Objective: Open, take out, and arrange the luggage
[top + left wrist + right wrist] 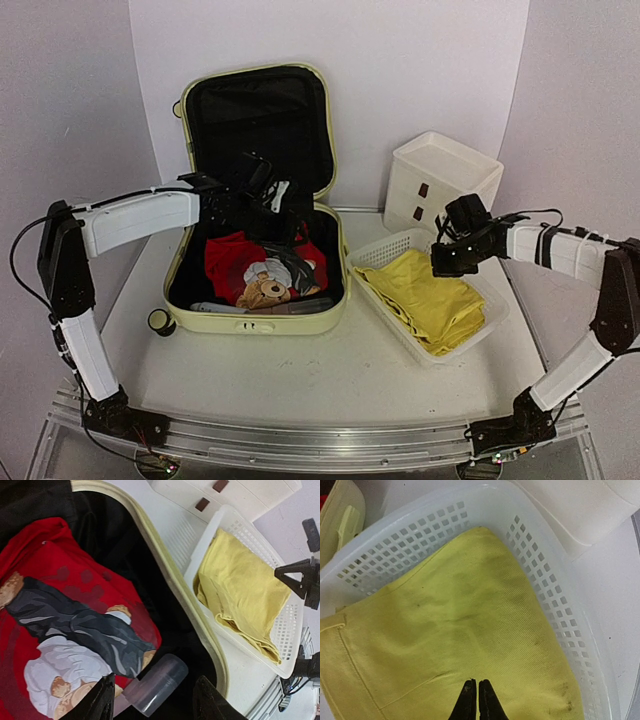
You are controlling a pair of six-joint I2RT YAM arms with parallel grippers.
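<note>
Jaws: left gripper (154, 686) part open, nothing clamped. A translucent plastic bottle (157, 682) lies well below its fingers, and neither finger touches it. Right gripper (476, 682) pressed fully together, empty.

Luggage (255, 322) sits on the table (300, 385) left of centre. It is open, the lid standing upright against the back wall and the black-lined base flat. Inside the base is a red garment (228, 262) with a teddy-bear print, crumpled; the bottle lies at its near edge against the lining. The left gripper hangs well above this, over the shell.

Just right of the luggage is a white mesh basket (385, 248), set at an angle, with a folded yellow cloth (435, 298) filling most of it. The right gripper hovers above the cloth. A white drawer box (440, 175) stands behind the basket.

Step judged: opening done, unloading under way, with one item apparently already laid in the basket. The left arm looks poised over the red garment.

Next move calls for lowering to the red garment and closing on its fabric. It is round and smooth, so it is likely to roll or squirt out if pinched off-centre. The lift must clear the shell rim.
</note>
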